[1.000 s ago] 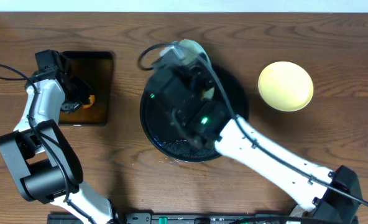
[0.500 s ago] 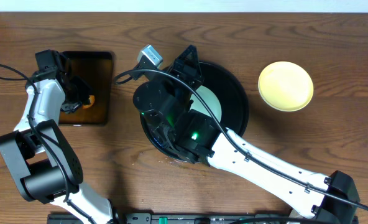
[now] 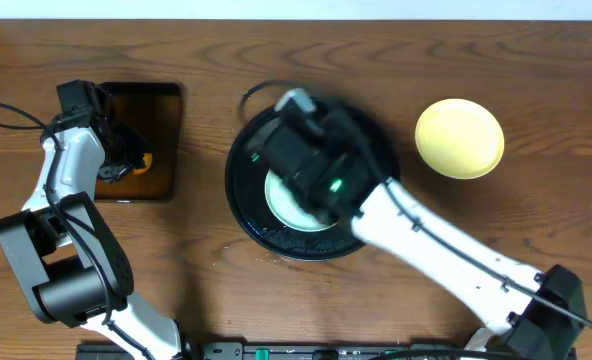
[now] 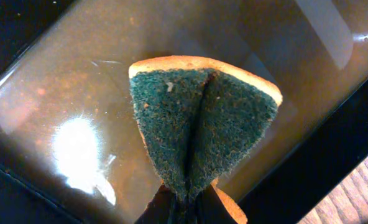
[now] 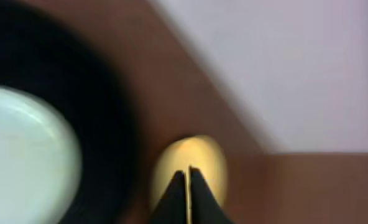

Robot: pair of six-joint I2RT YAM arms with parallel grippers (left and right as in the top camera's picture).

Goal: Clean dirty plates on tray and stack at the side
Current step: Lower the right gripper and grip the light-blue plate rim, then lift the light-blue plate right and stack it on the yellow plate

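Observation:
The round black tray [image 3: 244, 165] holds a mint-blue plate [image 3: 288, 198], partly hidden under my right arm. Only one mint-blue plate shows. The pale yellow plate [image 3: 460, 137] lies on the bare wood to the right of the tray. My right gripper [image 3: 354, 125] is blurred above the tray's far right part. In the right wrist view it [image 5: 188, 173] is shut and empty, pointing at the yellow plate [image 5: 201, 151], with the mint-blue plate [image 5: 22, 155] and the tray [image 5: 109, 118] at the left. My left gripper [image 4: 187, 200] is shut on a green-and-yellow sponge [image 4: 199, 118].
A rectangular black tray of brownish liquid [image 3: 161, 105] stands at the left, and my left gripper [image 3: 126, 160] holds the sponge over it [image 4: 78, 81]. Bare wood tabletop [image 3: 536, 210] lies around the yellow plate. The table's far edge meets a pale wall.
My right arm has swung from the tray's far left rim toward the right, and the wrist now faces the yellow plate. The mint-blue plate lies flat in the tray. My left arm has not moved.

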